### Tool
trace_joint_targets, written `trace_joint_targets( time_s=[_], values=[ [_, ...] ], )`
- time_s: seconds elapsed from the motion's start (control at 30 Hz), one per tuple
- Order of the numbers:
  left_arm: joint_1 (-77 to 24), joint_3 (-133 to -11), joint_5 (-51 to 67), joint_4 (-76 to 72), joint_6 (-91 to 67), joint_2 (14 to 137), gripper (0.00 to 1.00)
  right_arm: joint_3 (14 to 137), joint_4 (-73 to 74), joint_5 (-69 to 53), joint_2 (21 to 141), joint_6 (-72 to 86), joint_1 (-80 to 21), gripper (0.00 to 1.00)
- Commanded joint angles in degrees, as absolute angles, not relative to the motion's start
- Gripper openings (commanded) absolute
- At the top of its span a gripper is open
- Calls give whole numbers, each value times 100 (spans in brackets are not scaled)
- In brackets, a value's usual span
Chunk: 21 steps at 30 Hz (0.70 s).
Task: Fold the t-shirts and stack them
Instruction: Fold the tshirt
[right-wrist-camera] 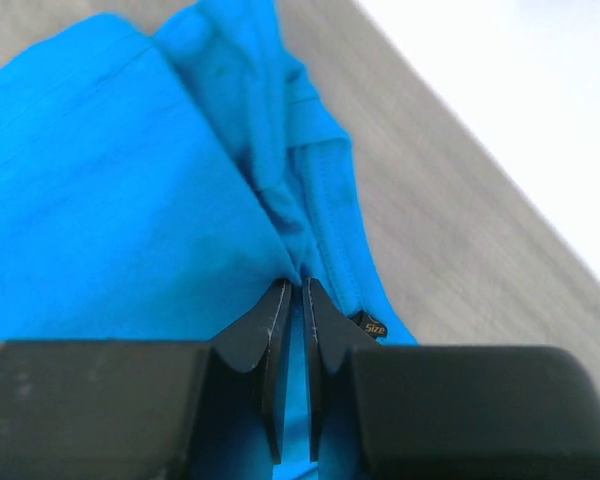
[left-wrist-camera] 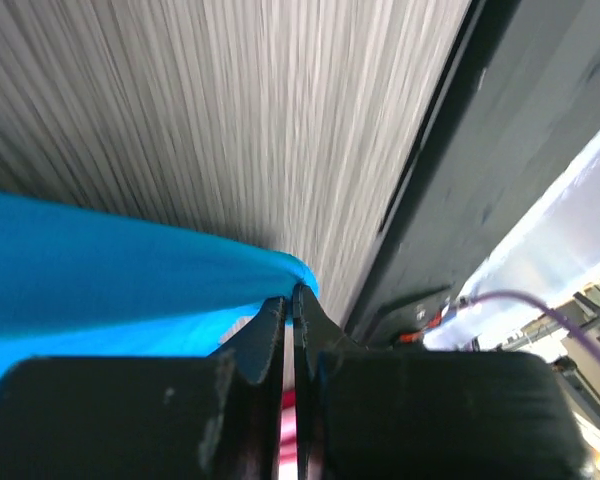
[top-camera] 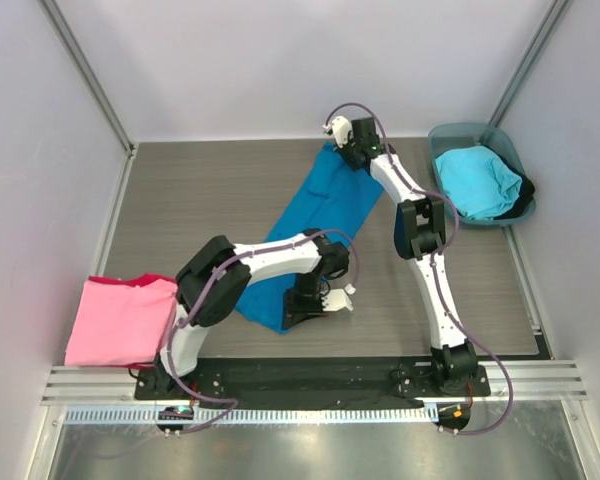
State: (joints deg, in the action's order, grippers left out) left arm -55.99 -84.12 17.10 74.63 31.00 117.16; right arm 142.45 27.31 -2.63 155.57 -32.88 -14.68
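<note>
The deep blue t-shirt [top-camera: 315, 205] lies folded into a long strip across the middle of the table, from far right to near left. My left gripper [top-camera: 307, 305] is shut on its near end; in the left wrist view the cloth [left-wrist-camera: 100, 270] is pinched between the closed fingertips [left-wrist-camera: 292, 298]. My right gripper [top-camera: 342, 150] is shut on the far end, near the collar; in the right wrist view the fabric [right-wrist-camera: 130, 200] bunches at the fingertips [right-wrist-camera: 292, 290]. A pink t-shirt [top-camera: 120, 320] lies folded at the near left. A cyan t-shirt [top-camera: 477, 180] sits in the tub.
The translucent teal plastic tub [top-camera: 452, 132] stands at the far right edge, with a dark item under the cyan cloth. Grey walls close in the table on the left, back and right. A black rail [top-camera: 310, 378] runs along the near edge.
</note>
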Motion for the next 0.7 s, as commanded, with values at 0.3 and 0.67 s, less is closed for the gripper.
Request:
trace_joint_targets(
  time_s=[0.3, 0.67],
  values=[
    [-5994, -9571, 2075, 7190, 2075, 11349, 43, 14302, 1213, 395, 15058, -2778, -1529, 50],
    [-4142, -8976, 1625, 6391, 881, 8852, 52, 10093, 1818, -464, 10385, -11, -1617, 55]
  ],
)
